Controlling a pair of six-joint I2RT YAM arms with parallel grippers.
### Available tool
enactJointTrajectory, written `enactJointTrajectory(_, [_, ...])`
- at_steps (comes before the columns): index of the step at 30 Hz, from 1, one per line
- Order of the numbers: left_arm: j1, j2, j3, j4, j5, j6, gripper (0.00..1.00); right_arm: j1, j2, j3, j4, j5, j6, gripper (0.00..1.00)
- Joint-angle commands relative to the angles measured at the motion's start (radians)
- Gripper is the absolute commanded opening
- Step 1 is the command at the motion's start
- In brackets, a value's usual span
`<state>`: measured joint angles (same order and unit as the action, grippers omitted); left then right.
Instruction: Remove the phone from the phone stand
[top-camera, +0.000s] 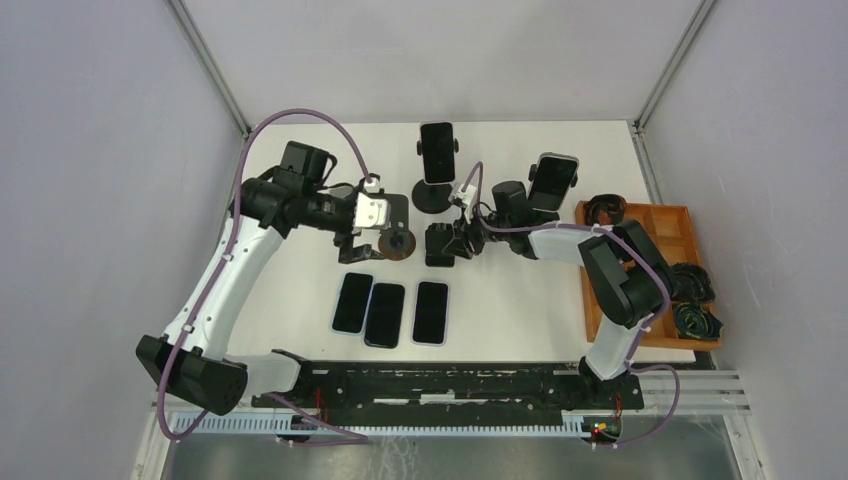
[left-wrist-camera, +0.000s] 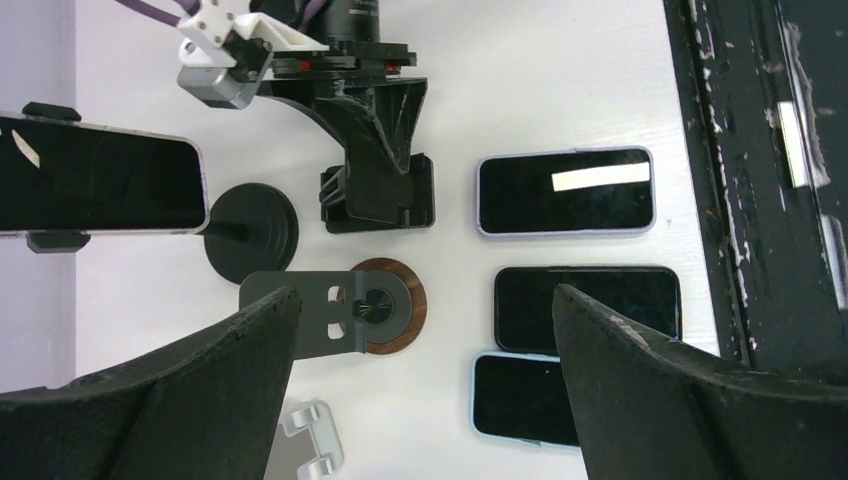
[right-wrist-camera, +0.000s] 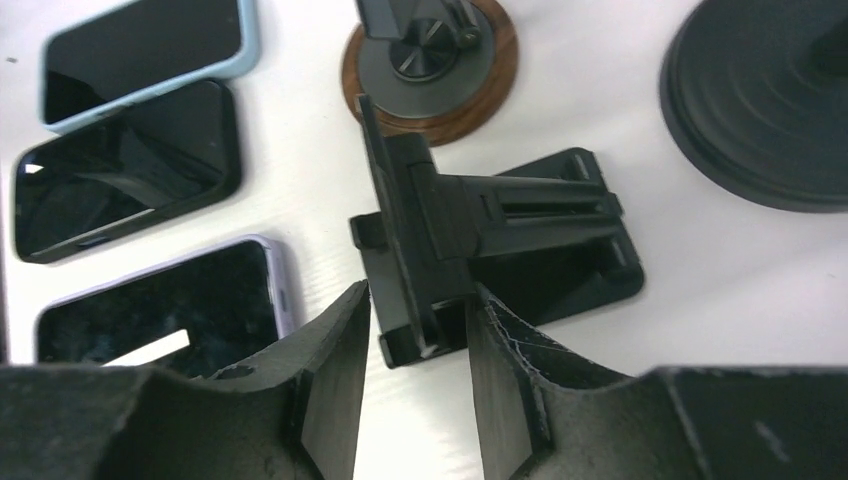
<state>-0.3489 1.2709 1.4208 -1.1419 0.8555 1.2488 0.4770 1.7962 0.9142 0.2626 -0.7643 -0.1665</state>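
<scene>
A phone (top-camera: 437, 152) is clamped on a black stand with a round base (top-camera: 432, 197) at the back middle; it also shows in the left wrist view (left-wrist-camera: 95, 185). A second phone (top-camera: 553, 178) sits on a stand at the back right. My right gripper (top-camera: 455, 240) (right-wrist-camera: 417, 295) is open, and its fingers straddle the upright plate of an empty black stand (right-wrist-camera: 500, 220) (top-camera: 438, 245). The right finger is against the plate and the left finger stands apart from it. My left gripper (top-camera: 365, 243) (left-wrist-camera: 422, 295) is wide open and empty above an empty wooden-based stand (left-wrist-camera: 415, 320).
Three phones lie flat near the front: lilac (left-wrist-camera: 565, 190), black (left-wrist-camera: 588, 308), light blue (left-wrist-camera: 520, 398). A small silver stand (left-wrist-camera: 305, 440) lies under my left wrist. A wooden tray (top-camera: 690, 215) with black cables sits at the right edge.
</scene>
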Motion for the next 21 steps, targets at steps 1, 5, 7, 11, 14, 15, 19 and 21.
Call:
enactJointTrajectory(1, [0.002,0.024,0.032,0.155,-0.033,-0.267,1.00,-0.001,-0.077,0.014,-0.019,0.124,-0.068,0.47])
enactJointTrajectory(5, [0.004,0.065,0.067,0.255,-0.113,-0.431,1.00,0.000,-0.160,-0.011,-0.025,0.232,-0.073,0.51])
enactJointTrajectory(7, [0.006,0.073,0.075,0.295,-0.147,-0.489,1.00,-0.001,-0.192,-0.017,-0.039,0.281,-0.076,0.53])
enactJointTrajectory(11, [0.006,0.076,0.095,0.352,-0.192,-0.575,1.00,-0.001,-0.243,-0.022,-0.082,0.307,-0.077,0.59])
enactJointTrajectory(14, [0.007,0.082,0.119,0.376,-0.233,-0.618,1.00,-0.001,-0.308,-0.047,-0.071,0.312,-0.046,0.68])
enactJointTrajectory(15, [0.007,0.083,0.123,0.398,-0.254,-0.642,1.00,-0.001,-0.340,-0.060,-0.056,0.310,-0.029,0.79])
enactJointTrajectory(19, [0.008,0.113,0.114,0.519,-0.354,-0.748,1.00,0.001,-0.452,-0.076,-0.018,0.316,0.066,0.98])
enactJointTrajectory(21, [0.011,0.158,0.132,0.571,-0.386,-0.824,1.00,0.001,-0.502,-0.069,-0.002,0.305,0.138,0.98])
